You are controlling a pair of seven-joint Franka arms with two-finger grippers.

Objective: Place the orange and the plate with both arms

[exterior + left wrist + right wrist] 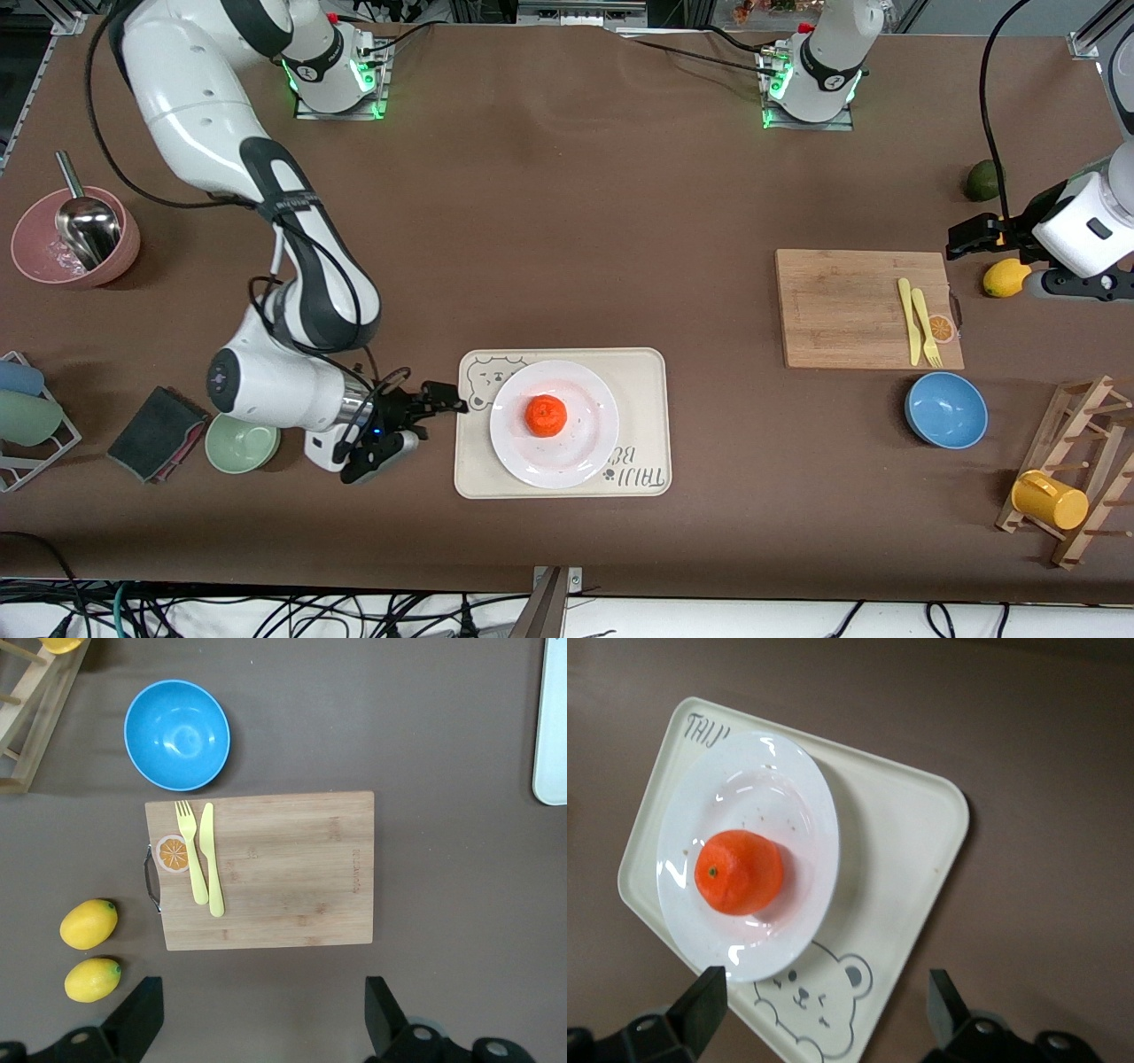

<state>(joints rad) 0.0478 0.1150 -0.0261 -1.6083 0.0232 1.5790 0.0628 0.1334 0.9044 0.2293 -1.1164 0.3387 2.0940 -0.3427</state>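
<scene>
The orange (546, 415) sits in the middle of the white plate (585, 447). The plate rests on a cream bear-print tray (642, 381) near the front edge of the table. My right gripper (434, 424) is open and empty, low beside the tray's bear end, toward the right arm's end of the table. Its wrist view shows the orange (740, 871), the plate (780, 788) and the tray (895, 842) just past the open gripper (824, 1019). My left gripper (982, 250) is open and empty, up over the table beside a wooden cutting board (266, 868).
The cutting board (850, 306) holds a yellow fork and knife (918, 321). A blue bowl (945, 409), a lemon (1005, 277), a lime (982, 180) and a mug rack (1063, 478) stand around it. A green bowl (242, 443), a dark sponge (158, 432) and a pink bowl (75, 239) lie at the right arm's end.
</scene>
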